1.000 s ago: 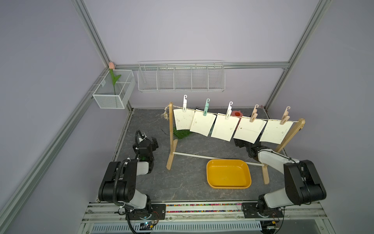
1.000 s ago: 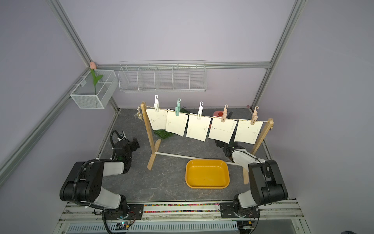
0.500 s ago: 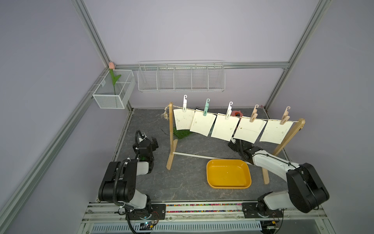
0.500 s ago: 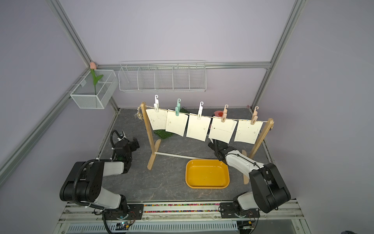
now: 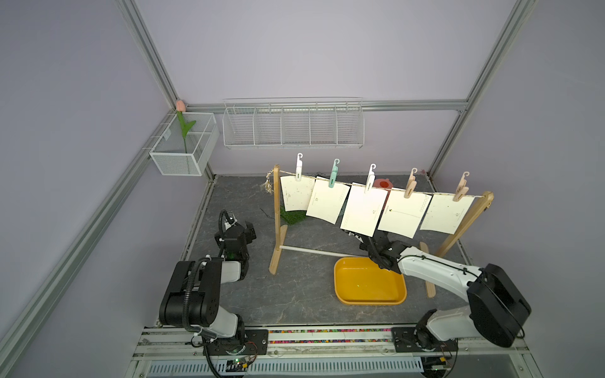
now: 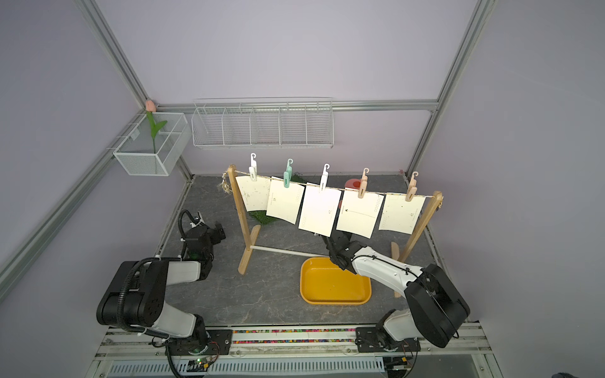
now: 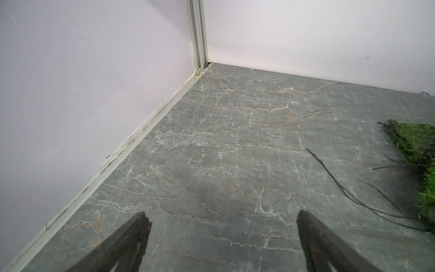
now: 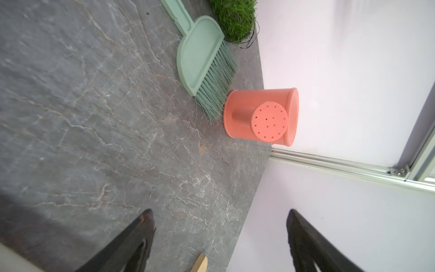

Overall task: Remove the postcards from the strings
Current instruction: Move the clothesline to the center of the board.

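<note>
Several cream postcards, such as the middle one (image 5: 363,209) (image 6: 319,209), hang from hooked clothespins (image 5: 370,178) on the string (image 5: 394,189) between two wooden posts (image 5: 276,216). My right gripper (image 8: 219,213) is open and empty, low over the floor. In both top views it reaches under the middle postcard, which hides its fingers; only the wrist (image 5: 376,243) (image 6: 340,245) shows. My left gripper (image 7: 221,215) (image 5: 250,229) hangs open and empty above the floor, left of the rack. No postcard shows in either wrist view.
A yellow tray (image 5: 366,281) lies in front of the rack, below my right forearm. A white rod (image 5: 311,251) joins the posts' feet. Behind the rack lie a green brush (image 8: 200,58), a coral watering can (image 8: 261,115) and a grass patch (image 5: 291,216). Wire baskets (image 5: 291,124) hang on the back wall.
My right arm has swung left, from under the two right-hand postcards to under the middle one. The left arm has not moved, and all postcards still hang.
</note>
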Controlling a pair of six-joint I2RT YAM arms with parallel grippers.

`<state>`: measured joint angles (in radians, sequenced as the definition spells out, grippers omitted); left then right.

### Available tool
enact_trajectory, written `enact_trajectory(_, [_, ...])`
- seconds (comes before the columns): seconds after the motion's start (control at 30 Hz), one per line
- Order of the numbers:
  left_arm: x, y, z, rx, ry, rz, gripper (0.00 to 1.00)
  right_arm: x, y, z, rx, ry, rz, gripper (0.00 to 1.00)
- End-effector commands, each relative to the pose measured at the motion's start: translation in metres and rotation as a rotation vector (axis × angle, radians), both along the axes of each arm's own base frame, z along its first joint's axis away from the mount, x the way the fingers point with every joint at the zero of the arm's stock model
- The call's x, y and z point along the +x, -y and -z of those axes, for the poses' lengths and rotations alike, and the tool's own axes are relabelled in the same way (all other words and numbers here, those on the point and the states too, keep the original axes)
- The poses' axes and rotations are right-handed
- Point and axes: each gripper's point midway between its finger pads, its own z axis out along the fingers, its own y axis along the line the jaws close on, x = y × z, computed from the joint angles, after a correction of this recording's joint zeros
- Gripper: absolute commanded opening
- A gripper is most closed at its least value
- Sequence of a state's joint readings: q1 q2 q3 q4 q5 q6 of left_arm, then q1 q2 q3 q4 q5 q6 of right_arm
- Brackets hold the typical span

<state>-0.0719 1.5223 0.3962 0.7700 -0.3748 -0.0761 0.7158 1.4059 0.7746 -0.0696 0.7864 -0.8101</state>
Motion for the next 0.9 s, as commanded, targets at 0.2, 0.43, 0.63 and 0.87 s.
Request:
enact_trajectory(0.2, [0.006,-0.003,-0.017,-0.007,0.054,-0.018,0.99,-0.034,-0.027,-0.007,-0.204,-0.022,-0.137,0.88])
enact_trajectory(0.43, [0.006,-0.003,-0.017,-0.009,0.056,-0.018,0.99,-0.074,-0.054,-0.007,-0.252,-0.016,-0.271,0.88])
enact_trajectory(0.63, [0.006,-0.003,-0.017,-0.008,0.055,-0.019,0.99,-0.114,-0.074,0.001,-0.260,-0.040,-0.427,0.88])
enact_trajectory(0.87, [0.006,-0.003,-0.017,-0.011,0.056,-0.019,0.99,-0.156,-0.101,-0.064,-0.047,0.010,-0.563,0.88])
